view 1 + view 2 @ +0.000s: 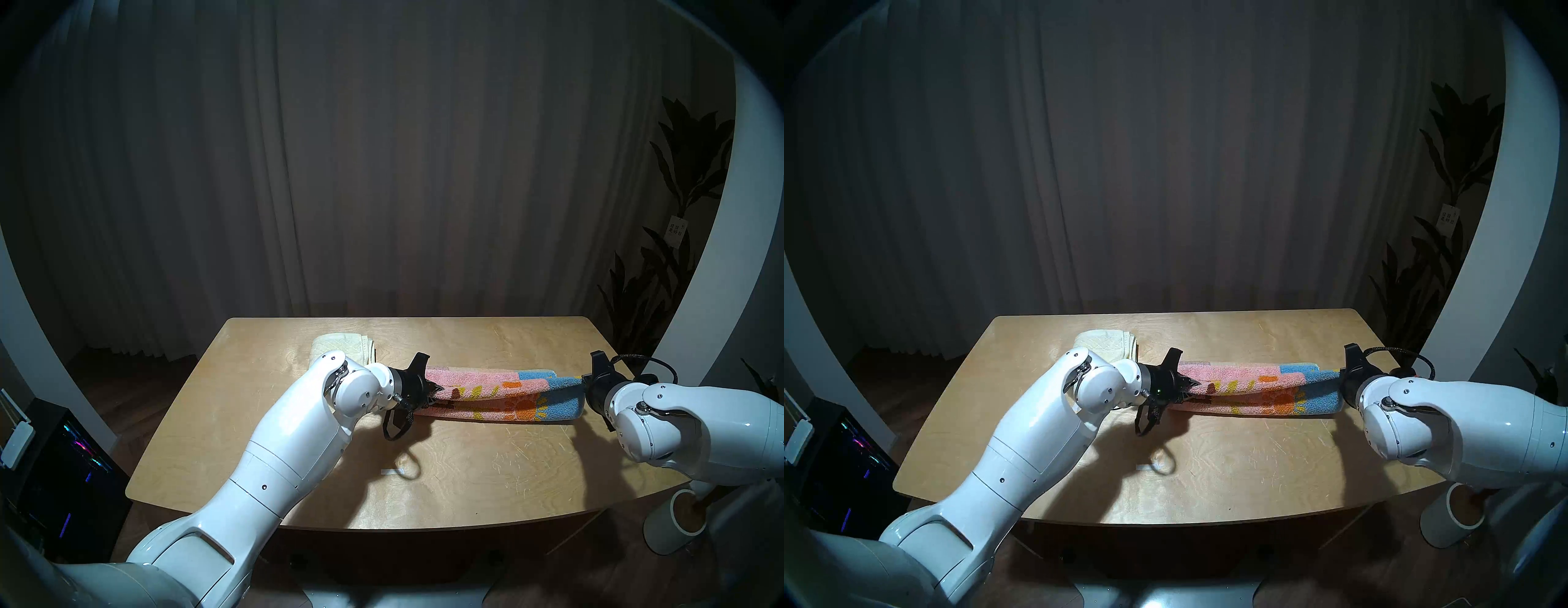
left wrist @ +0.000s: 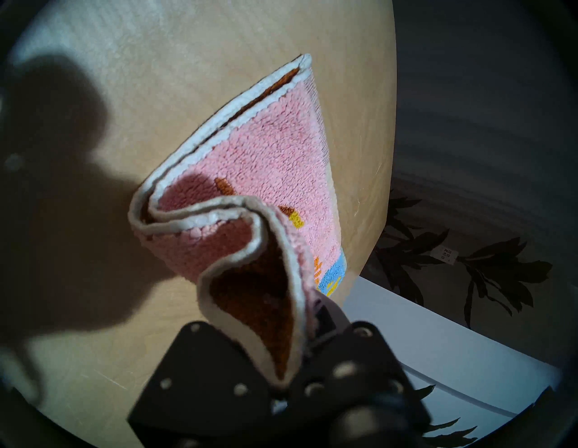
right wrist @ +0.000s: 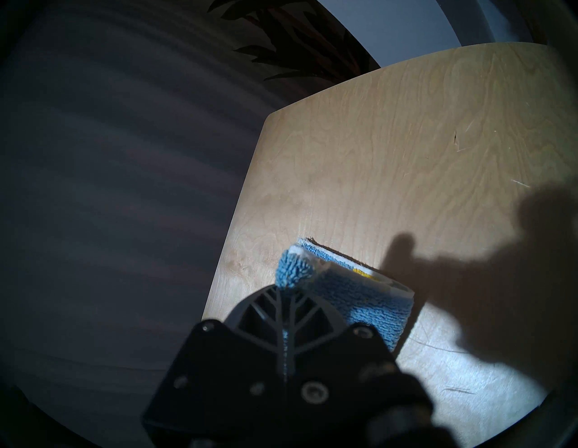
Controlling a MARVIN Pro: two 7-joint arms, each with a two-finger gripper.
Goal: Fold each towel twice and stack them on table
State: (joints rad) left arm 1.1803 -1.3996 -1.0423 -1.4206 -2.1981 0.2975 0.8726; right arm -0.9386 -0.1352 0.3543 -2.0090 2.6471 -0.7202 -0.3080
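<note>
A dark curtain [image 1: 382, 170] fills the upper frame behind the table [image 1: 424, 479], which spans the lower centre. A leafy plant [image 1: 679, 204] at the right edge carries a small tag, its writing too small to read. The patterned towel [image 1: 488, 397] stretches mid-frame between both arms, sagging onto the wood. The cream towel [image 1: 343, 344] lies folded upper left of it, partly hidden by the left arm. The left gripper [image 1: 435, 388] clenches the pink end; the right gripper [image 1: 583, 380] clenches the blue end.
</note>
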